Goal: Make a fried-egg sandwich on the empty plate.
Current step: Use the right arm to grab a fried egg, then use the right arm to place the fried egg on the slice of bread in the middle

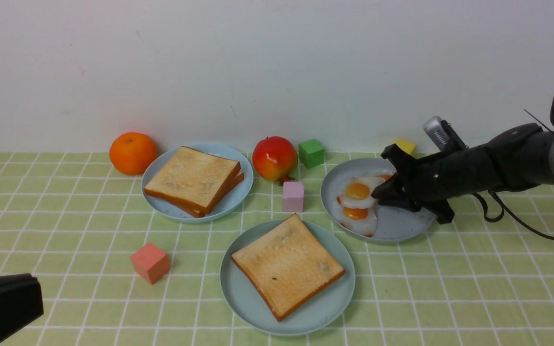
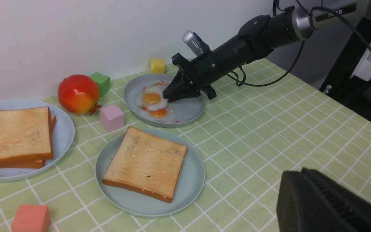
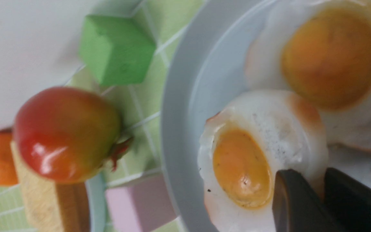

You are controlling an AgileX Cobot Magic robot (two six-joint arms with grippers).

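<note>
On the grey-blue plate (image 1: 402, 225), the right gripper (image 1: 377, 193) pinches a fried egg's (image 1: 358, 191) white edge; the lift should stay slow and level to prevent slipping.

From the robot's own side, centred, we look forward and down over the green checked tablecloth (image 1: 450, 288) toward the white wall (image 1: 277, 57). Our left wrist camera looks low from the near left, diagonally across it. Our right wrist camera sits close against the flat white orange-yolked fried egg (image 3: 262, 135). All three views share the glossy red round fruit (image 1: 274, 157).
</note>
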